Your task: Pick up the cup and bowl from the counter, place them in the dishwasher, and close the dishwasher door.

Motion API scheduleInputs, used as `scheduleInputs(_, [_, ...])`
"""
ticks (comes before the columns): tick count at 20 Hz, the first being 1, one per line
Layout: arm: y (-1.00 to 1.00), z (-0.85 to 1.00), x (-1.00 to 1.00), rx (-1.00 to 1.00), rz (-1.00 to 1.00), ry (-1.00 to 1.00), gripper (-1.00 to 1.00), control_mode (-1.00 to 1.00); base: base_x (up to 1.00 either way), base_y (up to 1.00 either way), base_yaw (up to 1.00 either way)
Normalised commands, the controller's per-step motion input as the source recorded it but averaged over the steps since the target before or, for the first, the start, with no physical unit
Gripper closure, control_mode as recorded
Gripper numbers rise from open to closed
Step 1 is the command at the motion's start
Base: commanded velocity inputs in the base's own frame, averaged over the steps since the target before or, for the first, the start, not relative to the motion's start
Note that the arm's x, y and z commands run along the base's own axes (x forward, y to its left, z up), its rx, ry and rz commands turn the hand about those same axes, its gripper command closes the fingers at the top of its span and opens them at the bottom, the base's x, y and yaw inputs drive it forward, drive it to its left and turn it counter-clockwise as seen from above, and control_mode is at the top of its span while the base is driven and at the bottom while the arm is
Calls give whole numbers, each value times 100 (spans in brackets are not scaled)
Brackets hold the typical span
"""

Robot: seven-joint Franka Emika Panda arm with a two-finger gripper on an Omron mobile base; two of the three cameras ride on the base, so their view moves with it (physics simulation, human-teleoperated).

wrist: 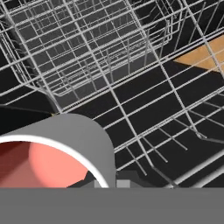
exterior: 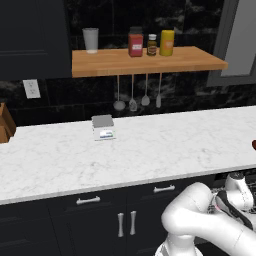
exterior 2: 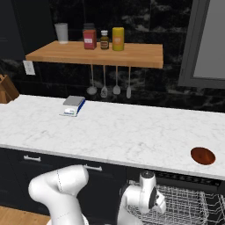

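Long white marble counter bearing a brown bowl near its right end, above the open dishwasher's wire rack. Lower down, grey cup with a reddish inside, over the rack, clamped at its rim by the closed gripper.

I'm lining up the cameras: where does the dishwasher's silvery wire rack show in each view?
Left base view: silvery wire rack at the far right edge, just under the white marble counter.
Right base view: rack at lower right, below the counter's front edge.
Hand view: rack across the upper picture, beyond the grey cup.
Shared landmark: the counter's front edge, in both base views.
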Motion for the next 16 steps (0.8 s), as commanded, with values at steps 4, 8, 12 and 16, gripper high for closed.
scheduleInputs(4, [0,-43,0,0,0,0,100,-100,0,0,0])
scheduleInputs(8, [0,-44,0,0,0,0,100,-100,0,0,0])
scheduleInputs(12, [0,-40,0,0,0,0,100,-100,0,0,0])
scheduleInputs(16, [0,-18,0,0,0,0,100,-100,0,0,0])
